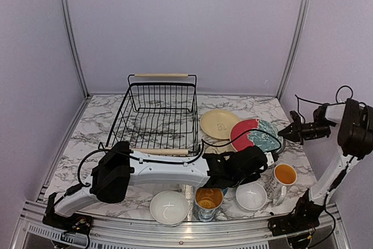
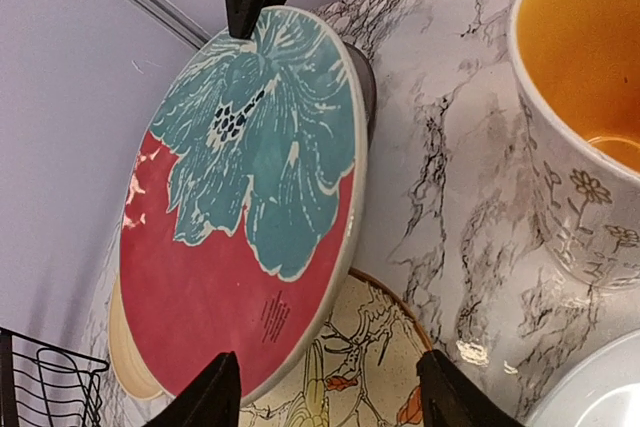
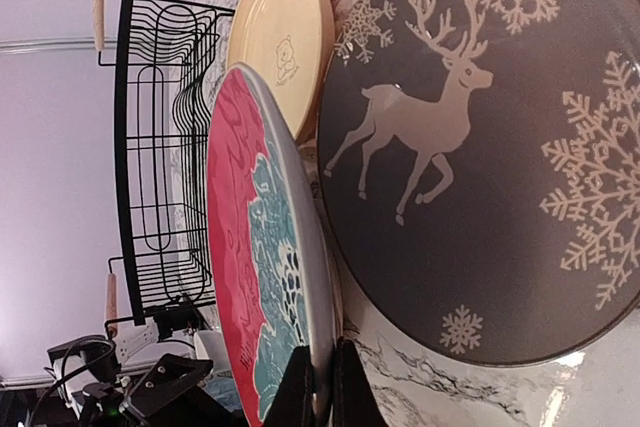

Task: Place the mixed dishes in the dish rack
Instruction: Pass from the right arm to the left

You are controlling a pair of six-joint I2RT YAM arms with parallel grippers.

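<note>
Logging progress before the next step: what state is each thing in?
dish rack: empty
red plate: tilted up on edge, held
right pincer: shut on red plate's rim
left pincer: open, at the plate's lower rim
grey plate: lying flat
rightmost mug: upright

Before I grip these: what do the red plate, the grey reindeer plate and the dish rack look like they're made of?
The red plate looks like glazed ceramic: thick pale rim, painted teal flower, slight sheen. The grey reindeer plate is probably ceramic too, with a satin glaze and a soft highlight near its edge. The dish rack appears to be thin black coated metal wire, with pale wooden rod handles.
</note>
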